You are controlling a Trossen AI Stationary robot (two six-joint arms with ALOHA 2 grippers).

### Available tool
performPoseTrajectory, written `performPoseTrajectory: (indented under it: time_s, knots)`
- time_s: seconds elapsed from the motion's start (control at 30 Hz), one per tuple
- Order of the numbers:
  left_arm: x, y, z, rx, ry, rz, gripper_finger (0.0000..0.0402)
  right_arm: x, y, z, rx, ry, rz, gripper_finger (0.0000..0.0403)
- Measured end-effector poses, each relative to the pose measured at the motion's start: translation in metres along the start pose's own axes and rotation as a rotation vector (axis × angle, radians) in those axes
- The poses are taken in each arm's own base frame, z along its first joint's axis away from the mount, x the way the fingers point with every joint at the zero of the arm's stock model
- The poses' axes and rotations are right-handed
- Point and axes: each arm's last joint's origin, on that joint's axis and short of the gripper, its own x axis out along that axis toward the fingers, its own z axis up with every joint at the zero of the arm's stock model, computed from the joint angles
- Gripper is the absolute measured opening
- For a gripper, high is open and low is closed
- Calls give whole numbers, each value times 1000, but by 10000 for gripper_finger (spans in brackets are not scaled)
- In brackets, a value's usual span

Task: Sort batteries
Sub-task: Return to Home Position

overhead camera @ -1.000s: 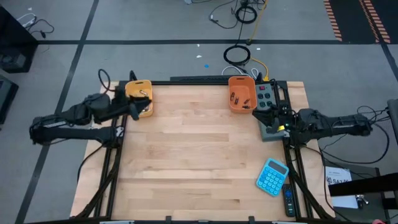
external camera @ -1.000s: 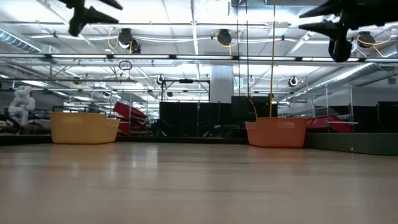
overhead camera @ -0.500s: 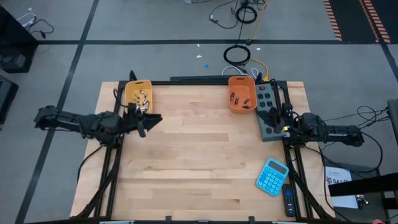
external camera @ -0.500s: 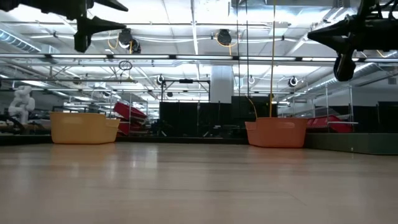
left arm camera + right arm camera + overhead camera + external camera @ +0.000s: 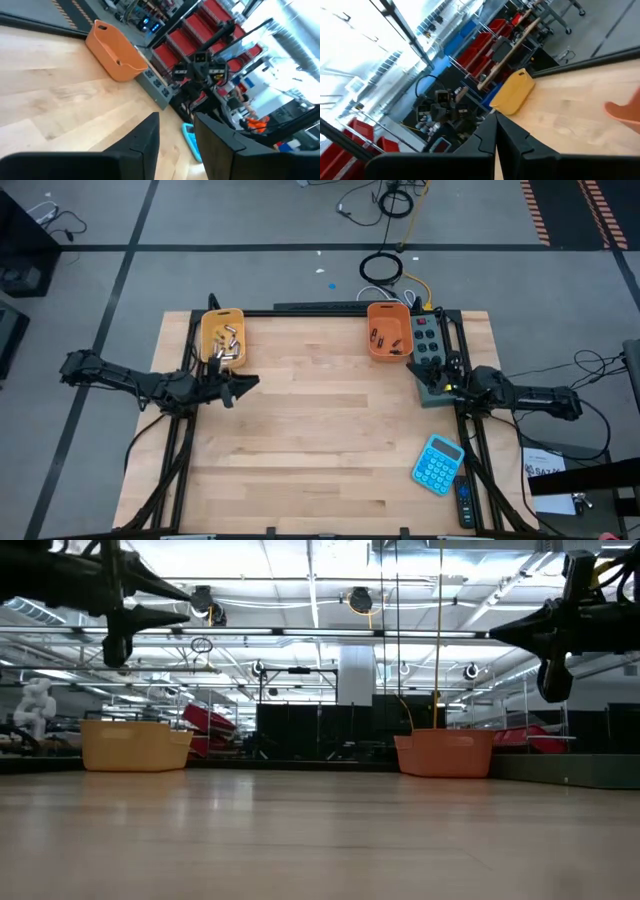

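High: overhead, straight down. Low: tabletop level, facing room. Both share yellow bin (image 5: 208,330), orange bin (image 5: 398,320).

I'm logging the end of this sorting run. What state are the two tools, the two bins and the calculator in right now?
left tool: open, empty, raised near the yellow bin.
right tool: shut, empty, raised over the grey power strip.
yellow bin: upright, holds silver batteries.
orange bin: upright, holds a few dark batteries.
calculator: lying face up.
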Motion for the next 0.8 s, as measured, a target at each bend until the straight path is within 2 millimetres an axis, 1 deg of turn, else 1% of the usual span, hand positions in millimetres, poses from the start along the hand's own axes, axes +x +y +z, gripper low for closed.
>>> performPoseTrajectory:
  time_s: [0.13, 0.3, 0.37, 0.43, 0.53, 0.7, 0.8]
  knots:
    - [-2, 15, -11, -6, -14, -14, 111, 0, -2, 0, -18, -11, -38, 1]
    - [-6, 37, -27, -8, -45, -64, 78, 0, -7, -1, -100, -50, -129, 0]
    - [-6, 38, -29, 39, -35, -57, 61, 0, -8, -1, -222, -51, -147, 0]
    - [-6, 41, -31, 113, -19, -28, 46, 1, -8, -1, -404, -37, -155, 0]
    - [-6, 48, -35, 213, -12, 68, 29, 1, -8, -1, -678, -8, -163, 0]
    - [-9, 66, -43, 322, 10, 299, 24, 2, -9, -3, -1075, 42, -171, 0]
    - [-9, 70, -44, 383, -8, 369, 24, 2, -9, -3, -1201, 55, -170, 0]
